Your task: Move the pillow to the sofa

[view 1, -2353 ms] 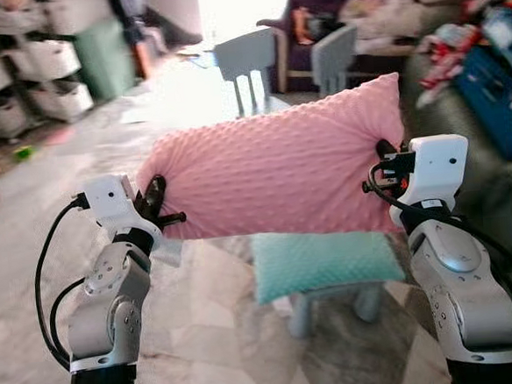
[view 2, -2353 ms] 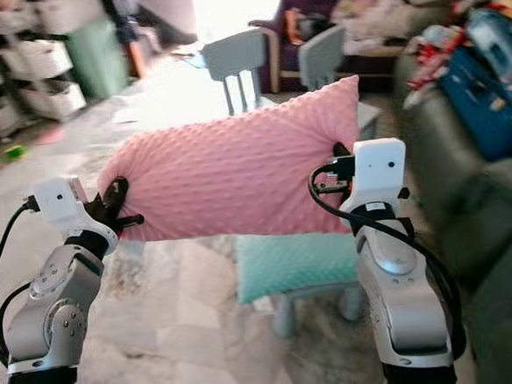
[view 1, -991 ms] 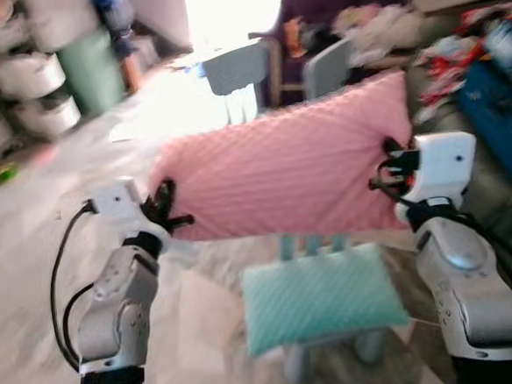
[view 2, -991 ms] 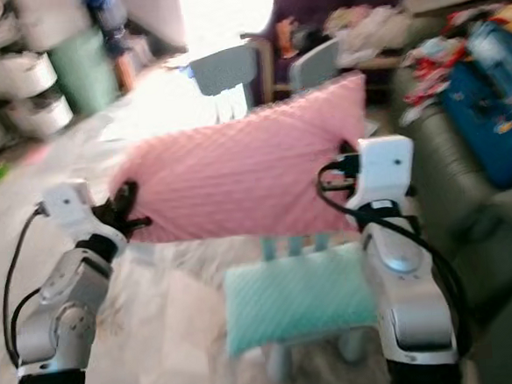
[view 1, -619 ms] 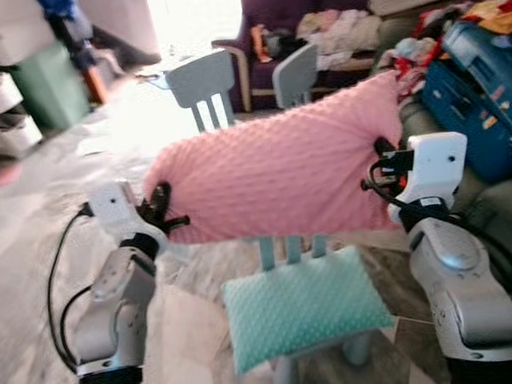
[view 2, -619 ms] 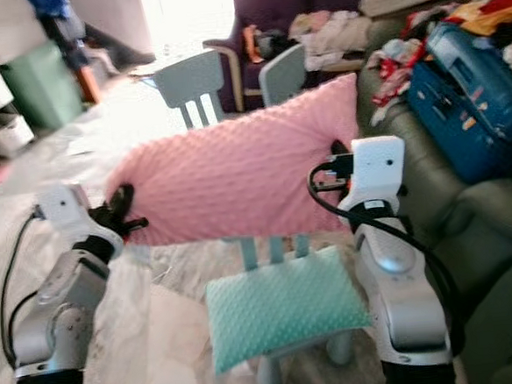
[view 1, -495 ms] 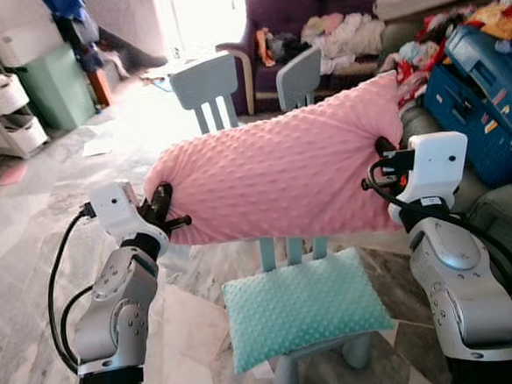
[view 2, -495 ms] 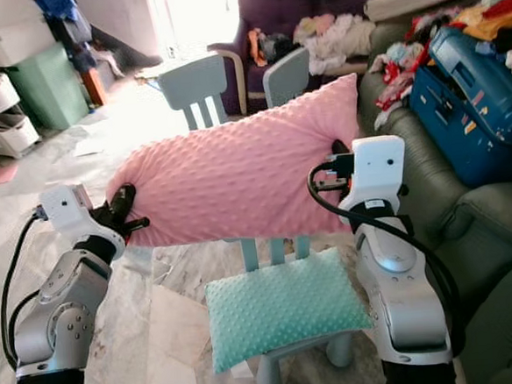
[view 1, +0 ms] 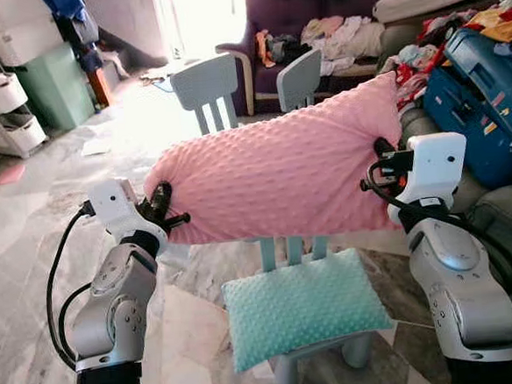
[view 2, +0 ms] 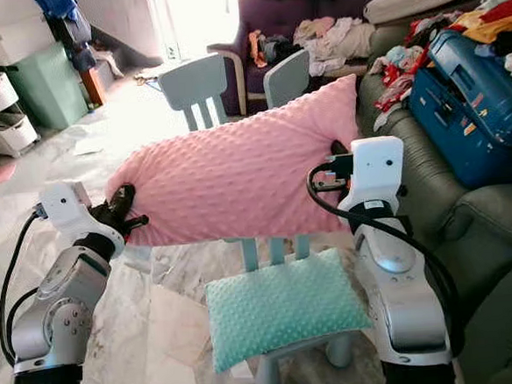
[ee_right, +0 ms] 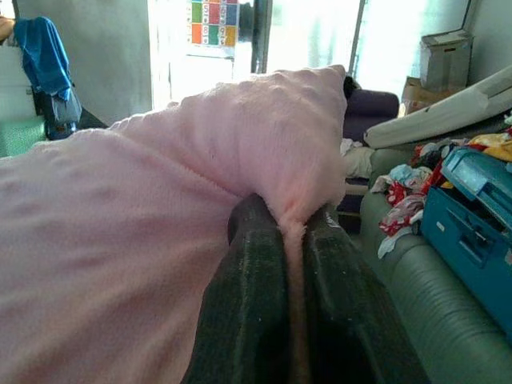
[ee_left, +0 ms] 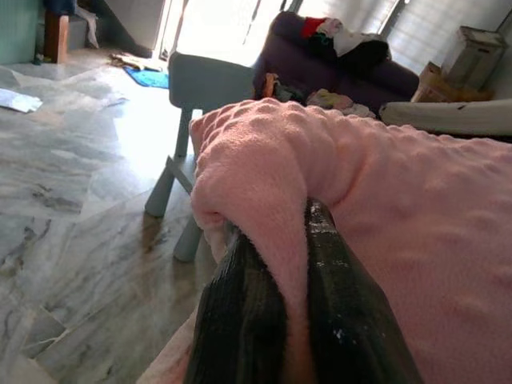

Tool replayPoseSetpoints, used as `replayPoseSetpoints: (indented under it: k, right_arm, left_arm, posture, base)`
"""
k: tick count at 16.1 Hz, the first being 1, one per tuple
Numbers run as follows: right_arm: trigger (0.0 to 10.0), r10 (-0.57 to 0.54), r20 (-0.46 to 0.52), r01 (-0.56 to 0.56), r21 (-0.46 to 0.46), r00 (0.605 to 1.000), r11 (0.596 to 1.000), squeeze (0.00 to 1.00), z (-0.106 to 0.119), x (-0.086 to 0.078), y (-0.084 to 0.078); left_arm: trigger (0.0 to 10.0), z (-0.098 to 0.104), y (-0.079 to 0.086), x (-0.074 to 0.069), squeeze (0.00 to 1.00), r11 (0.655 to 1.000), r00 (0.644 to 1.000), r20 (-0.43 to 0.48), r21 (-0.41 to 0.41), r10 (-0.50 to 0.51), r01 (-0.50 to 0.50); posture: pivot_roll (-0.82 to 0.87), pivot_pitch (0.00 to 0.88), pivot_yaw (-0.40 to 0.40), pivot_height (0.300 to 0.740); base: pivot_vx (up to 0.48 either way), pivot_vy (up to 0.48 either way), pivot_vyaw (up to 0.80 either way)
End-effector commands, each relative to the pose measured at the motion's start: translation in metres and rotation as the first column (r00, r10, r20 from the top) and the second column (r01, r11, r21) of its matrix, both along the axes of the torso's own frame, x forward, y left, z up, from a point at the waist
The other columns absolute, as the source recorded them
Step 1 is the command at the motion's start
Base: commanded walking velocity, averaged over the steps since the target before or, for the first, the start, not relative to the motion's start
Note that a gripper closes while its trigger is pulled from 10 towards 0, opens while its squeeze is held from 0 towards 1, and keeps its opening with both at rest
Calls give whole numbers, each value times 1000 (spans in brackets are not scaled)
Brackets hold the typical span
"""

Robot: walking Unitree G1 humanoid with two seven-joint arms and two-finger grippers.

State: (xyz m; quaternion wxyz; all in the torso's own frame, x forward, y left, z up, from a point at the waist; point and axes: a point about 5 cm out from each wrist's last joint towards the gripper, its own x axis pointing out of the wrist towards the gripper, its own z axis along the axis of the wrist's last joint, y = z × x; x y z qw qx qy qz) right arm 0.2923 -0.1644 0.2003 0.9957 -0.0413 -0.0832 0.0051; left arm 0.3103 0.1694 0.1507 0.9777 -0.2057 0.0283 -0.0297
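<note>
A pink dotted pillow (view 1: 277, 177) hangs in the air between my two arms, above a small chair. My left gripper (view 1: 162, 207) is shut on the pillow's left end, and its black fingers (ee_left: 248, 316) pinch a fold of the pink fabric. My right gripper (view 1: 384, 161) is shut on the right end, fingers (ee_right: 252, 304) clamped over the edge. The grey-green sofa (view 2: 430, 171) lies to my right, close beside the right arm.
A mint pillow (view 1: 303, 303) rests on a small pale-blue chair (view 1: 282, 253) right below. Two more small chairs (view 1: 207, 88) stand behind. A blue suitcase (view 1: 487, 97) and heaped clothes (view 1: 422, 55) cover the sofa's far part. Storage shelves (view 1: 3, 95) line the left wall. A purple armchair (view 1: 271, 24) stands far back.
The view has swung right and sharpened, bringing the sofa and suitcase further into sight. Both grippers still hold the pink pillow the same way.
</note>
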Motion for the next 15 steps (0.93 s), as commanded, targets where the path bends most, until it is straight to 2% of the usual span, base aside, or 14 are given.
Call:
replayPoseSetpoints:
  k: [1, 6, 15]
  right_arm:
    - [10000, 6, 27, -6, -2, 1000, 1000, 0, 7, -1, 0]
    - [10000, 14, 25, -14, -4, 1000, 1000, 0, 7, 0, 1]
    - [10000, 21, 15, -21, 0, 1000, 1000, 0, 5, -1, 2]
  left_arm:
    - [10000, 9, 3, 0, 0, 1000, 1000, 27, 1, 5, -5]
    - [10000, 9, 0, -1, 0, 1000, 1000, 26, -20, -4, 4]
    - [10000, 10, -4, -2, 0, 1000, 999, 30, -12, -14, 14]
  posture:
    - [-180, 0, 15, 740]
    - [-179, 0, 12, 740]
    - [-179, 0, 12, 740]
  base:
    - [0, 0, 0]
    - [0, 0, 0]
    - [0, 0, 0]
